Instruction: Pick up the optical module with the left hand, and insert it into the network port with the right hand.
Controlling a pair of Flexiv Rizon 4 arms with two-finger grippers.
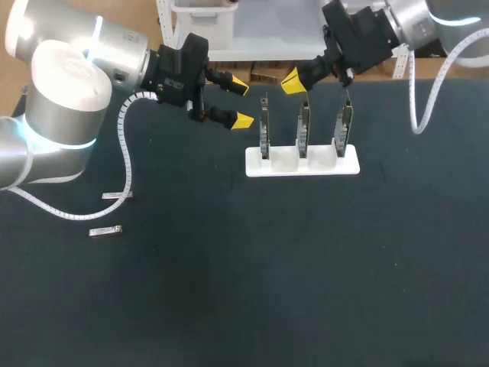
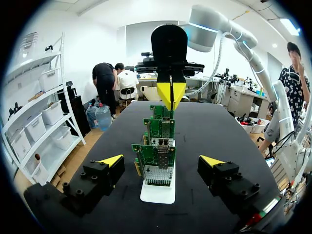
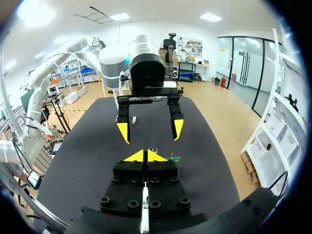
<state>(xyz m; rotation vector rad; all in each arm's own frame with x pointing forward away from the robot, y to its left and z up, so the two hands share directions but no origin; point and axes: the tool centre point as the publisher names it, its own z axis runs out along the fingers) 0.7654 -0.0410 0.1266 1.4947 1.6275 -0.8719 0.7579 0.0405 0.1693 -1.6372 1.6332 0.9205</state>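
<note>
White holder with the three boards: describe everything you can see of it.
The white holder is a flat, rectangular, plastic-looking base lying on the dark table. Three green circuit boards stand upright in it, edge-on in an evenly spaced row. The open left pincer sits off one end, apart from it. The shut right pincer hangs close above the boards.

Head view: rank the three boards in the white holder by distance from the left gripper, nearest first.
1. Left-end board, just beside the left gripper.
2. Middle board, centre of the white holder.
3. Right-end board, at the far end.
</note>
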